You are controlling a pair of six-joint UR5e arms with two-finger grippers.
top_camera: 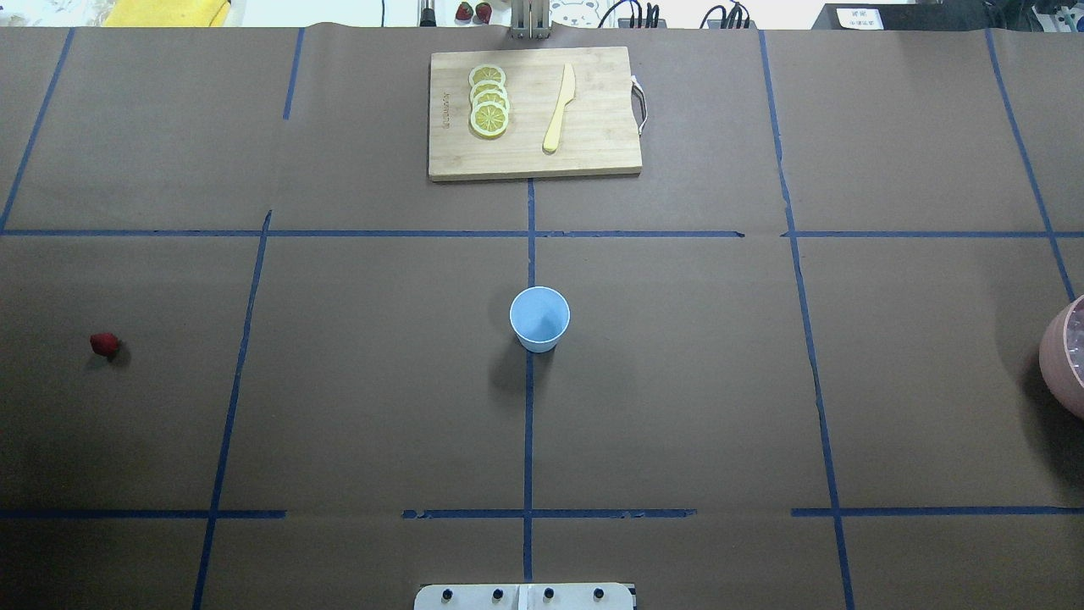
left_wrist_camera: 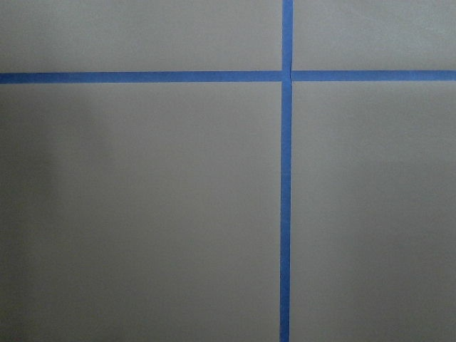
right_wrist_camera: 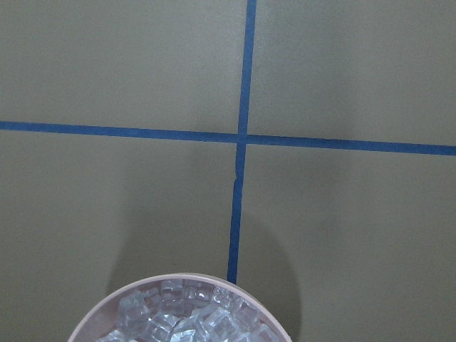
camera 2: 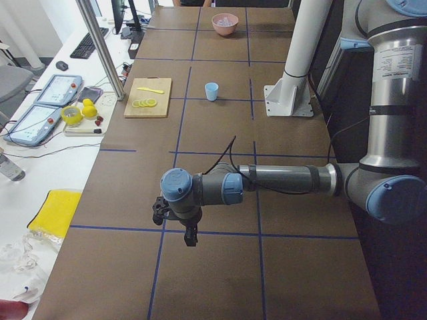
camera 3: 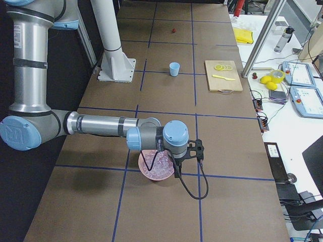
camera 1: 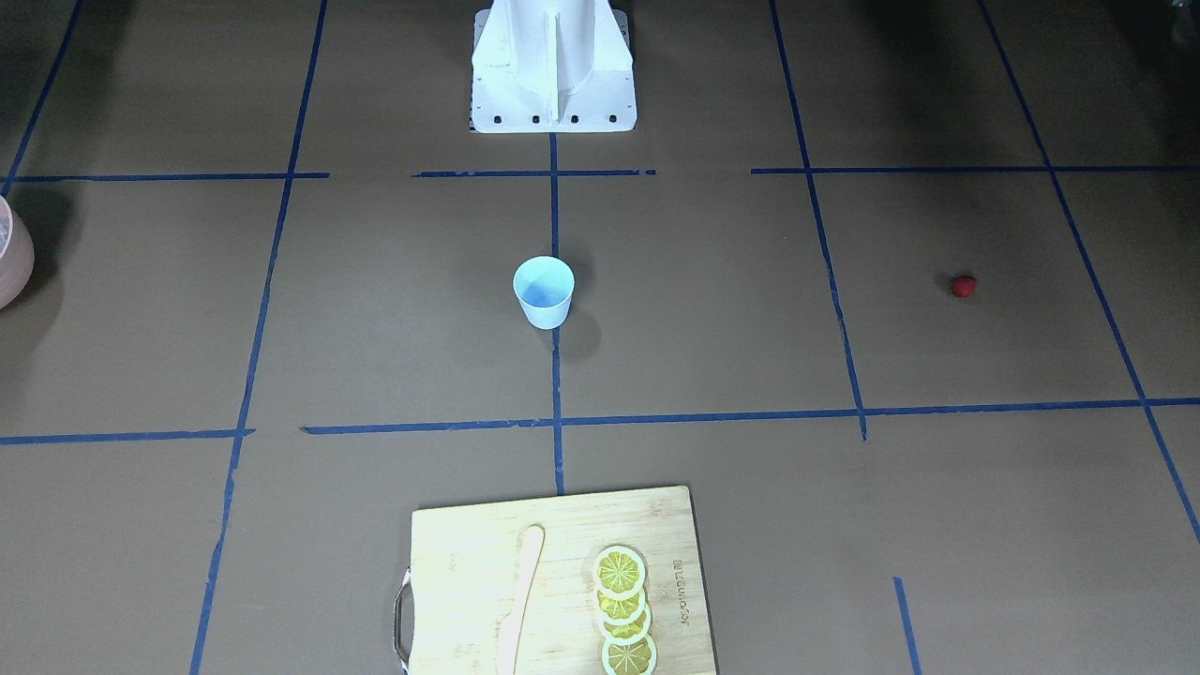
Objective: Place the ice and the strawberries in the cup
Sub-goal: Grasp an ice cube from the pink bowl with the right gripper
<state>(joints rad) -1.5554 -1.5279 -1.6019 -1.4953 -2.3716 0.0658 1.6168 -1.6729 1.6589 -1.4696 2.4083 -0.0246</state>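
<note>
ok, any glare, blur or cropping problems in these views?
Front-facing: cutting board looks washed out; overhead: bowl cropped by the right edge; left wrist: slightly soft, only taped paper; right wrist: ice sharp, but bowl cut by the bottom edge.

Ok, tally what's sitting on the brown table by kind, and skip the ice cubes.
Cup: 1
Strawberry: 1
Bowl: 1
Board: 1
Knife: 1
Lemon slices: 4
Total: 9
</note>
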